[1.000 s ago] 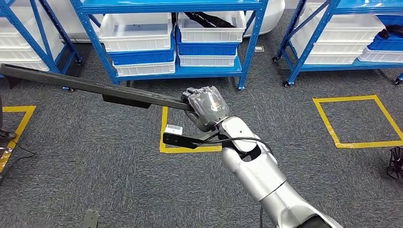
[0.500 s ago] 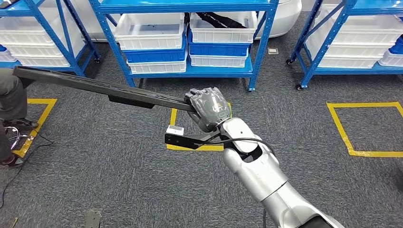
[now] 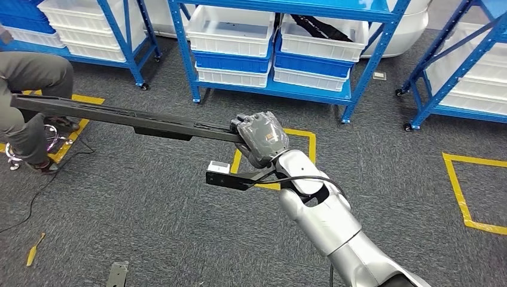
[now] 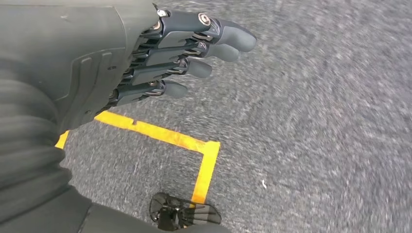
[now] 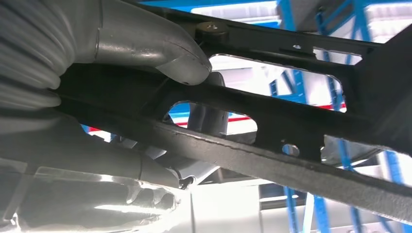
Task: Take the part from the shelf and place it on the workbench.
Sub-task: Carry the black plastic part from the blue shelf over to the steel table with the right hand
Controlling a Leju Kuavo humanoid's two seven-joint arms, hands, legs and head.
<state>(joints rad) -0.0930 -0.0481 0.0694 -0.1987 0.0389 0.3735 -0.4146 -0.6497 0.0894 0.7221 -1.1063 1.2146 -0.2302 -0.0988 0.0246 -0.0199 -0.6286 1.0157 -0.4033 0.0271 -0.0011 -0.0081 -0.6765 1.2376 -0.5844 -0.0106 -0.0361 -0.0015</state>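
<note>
Left to right in my head view: a seated person's legs (image 3: 33, 89) by the far end of the part (image 3: 125, 118), a long black bar running level across to my right hand (image 3: 261, 136), which is clamped round its near end; right wrist view shows the thumb (image 5: 145, 43) pressed on top of the black frame. My left hand (image 4: 145, 58) hangs over the carpet (image 4: 316, 121) with fingers straight and apart, holding nothing. The part is off the shelf and in the air; no counter in sight, so I judge I'm mid-carry. To do this well I'd keep the grip tight, since the bar is held at one end and will want to droop or swing, and mind the far tip near that person. Behind, the blue shelf (image 3: 272, 89) carries white bins (image 3: 230, 30) stacked with blue ones (image 3: 233, 61); the right-hand bin (image 3: 323, 39) holds a dark part, the left one looks empty
</note>
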